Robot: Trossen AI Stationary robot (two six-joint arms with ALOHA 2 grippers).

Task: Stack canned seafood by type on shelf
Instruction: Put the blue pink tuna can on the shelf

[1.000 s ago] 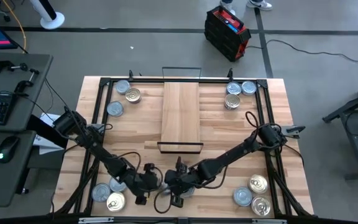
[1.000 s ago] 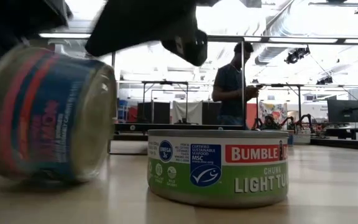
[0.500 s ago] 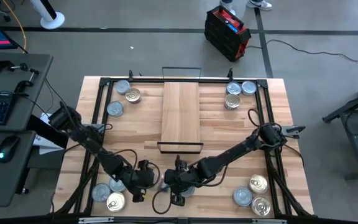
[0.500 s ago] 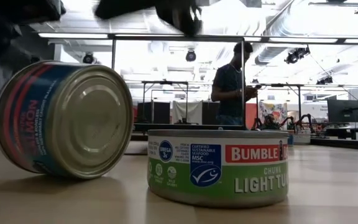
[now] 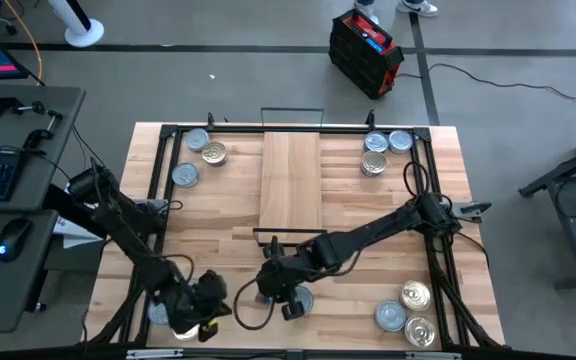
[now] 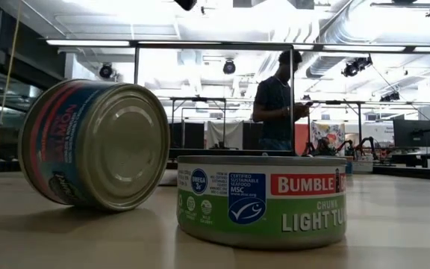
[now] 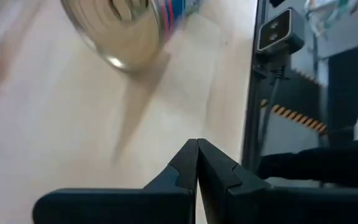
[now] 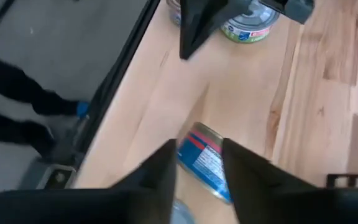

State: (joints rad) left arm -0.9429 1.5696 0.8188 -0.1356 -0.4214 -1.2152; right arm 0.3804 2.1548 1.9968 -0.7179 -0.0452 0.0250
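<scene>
Tins crowd the near edge of the desk (image 5: 368, 200). A green-label tin (image 6: 262, 200) stands upright, flat lid up. Just beside it a tipped tin (image 6: 92, 146) with a red and blue label lies on its side. Its axis runs roughly level and one bare metal end faces the low camera.

The right arm reaches in a long diagonal from the desk's right side toward the front centre. The right pincer (image 8: 197, 144) hangs above the tipped tin with its fingers spread either side of it. The low view shows nothing gripping that tin. The left arm stretches along the left side, bent down to the front-left corner. The left pincer (image 7: 196, 146) is pressed together, holding nothing, and covers part of the front-left tins (image 5: 160, 312). The tin in its wrist view is blurred.

More front-right tins (image 5: 408, 310) sit near the corner. Farther in, the shelf (image 5: 290, 185) lies bare at the desk's centre, its long axis running front to back. The far tins (image 5: 200, 150) cluster at both back corners. Beyond the desk stands a person (image 6: 278, 101)
</scene>
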